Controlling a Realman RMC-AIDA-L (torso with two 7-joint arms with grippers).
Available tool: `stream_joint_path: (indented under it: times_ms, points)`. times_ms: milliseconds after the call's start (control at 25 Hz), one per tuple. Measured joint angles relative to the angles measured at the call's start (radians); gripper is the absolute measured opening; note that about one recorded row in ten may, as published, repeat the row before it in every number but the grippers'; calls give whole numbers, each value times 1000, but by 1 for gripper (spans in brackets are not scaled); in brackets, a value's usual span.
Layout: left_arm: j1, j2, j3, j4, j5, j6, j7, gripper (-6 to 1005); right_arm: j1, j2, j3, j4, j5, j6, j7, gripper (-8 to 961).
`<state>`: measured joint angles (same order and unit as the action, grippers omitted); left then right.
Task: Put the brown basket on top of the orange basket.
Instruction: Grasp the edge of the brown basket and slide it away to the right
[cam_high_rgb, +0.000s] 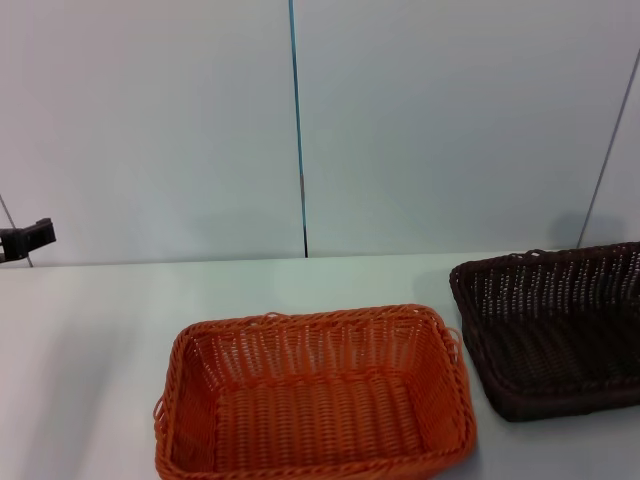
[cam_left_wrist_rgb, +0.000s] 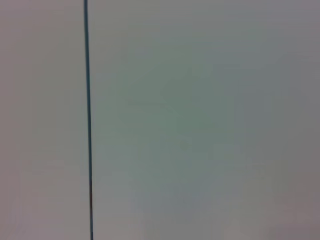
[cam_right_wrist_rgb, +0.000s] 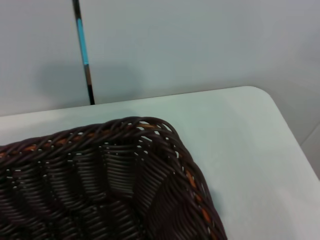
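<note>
Right gripper: not itself visible; its wrist camera looked closely down on a corner of the brown basket (cam_right_wrist_rgb: 100, 185), so whether it gripped anything could not be told.
Left gripper (cam_high_rgb: 25, 240): parked at the far left edge, grip state unclear.
Brown basket (cam_high_rgb: 555, 330): on the table (cam_high_rgb: 90, 350), just right of the orange basket (cam_high_rgb: 315, 395), apart.
Progress: stacking not done; lifting and placing remained.

Head overlooks table (cam_high_rgb: 90, 330); right wrist close on brown basket (cam_right_wrist_rgb: 100, 185).

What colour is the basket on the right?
Dark brown basket, clearest in the head view.
</note>
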<state>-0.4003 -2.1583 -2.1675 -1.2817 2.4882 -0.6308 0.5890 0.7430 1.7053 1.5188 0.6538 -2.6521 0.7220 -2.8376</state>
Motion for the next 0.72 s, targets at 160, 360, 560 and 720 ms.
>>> stream_joint_path:
  times_ms: [160,360,560,720]
  points:
    - [-3,0,0,3,0,1,0,909,-6,10,-6,-2,-2,-31,1,828]
    - [-7,0,0,9,-4,-5,-4,909,-7,17,-14,-14,-12,-77,1,827]
    - [-8,-1,3,16,-1,-12,-39,908,5,22,-44,-48,-14,-141,1,826]
    - [-7,1,3,23,-1,-15,-39,908,30,25,-57,-108,-14,-183,2,825]
